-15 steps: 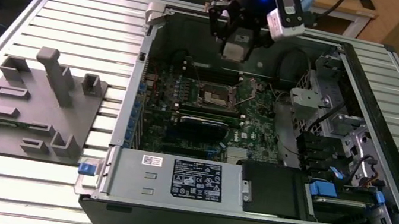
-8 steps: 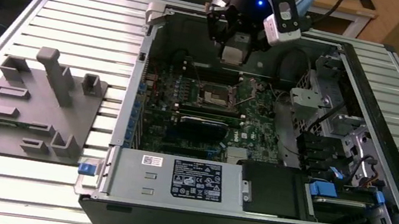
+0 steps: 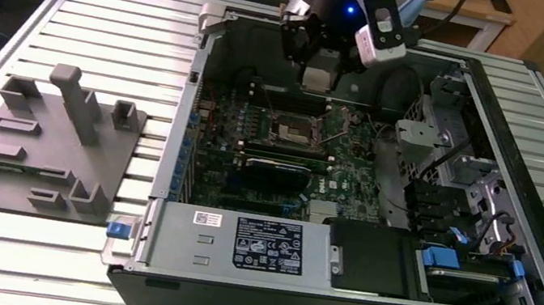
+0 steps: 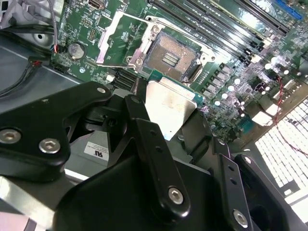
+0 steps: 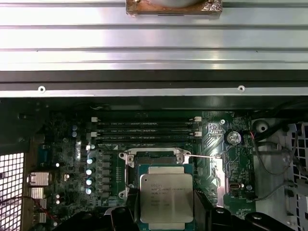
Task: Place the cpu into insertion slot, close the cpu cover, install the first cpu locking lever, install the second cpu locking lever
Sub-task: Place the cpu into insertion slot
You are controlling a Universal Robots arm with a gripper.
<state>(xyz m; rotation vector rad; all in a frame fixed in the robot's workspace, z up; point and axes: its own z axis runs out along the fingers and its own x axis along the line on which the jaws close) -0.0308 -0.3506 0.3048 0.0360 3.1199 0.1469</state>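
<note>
The gripper (image 3: pixel 320 74) has its two fingers (image 4: pixel 142 120) closed part-way on the one cpu (image 5: pixel 166 197), pinching its opposite edges with the dull silver top turned toward the wrist cameras. Below the fingertips and slightly ahead of the held chip lies the single insertion slot (image 4: pixel 171 54), its dark centre bare and apart from the cpu. The one cpu cover (image 4: pixel 104 44) stands swung open beside the slot.
</note>
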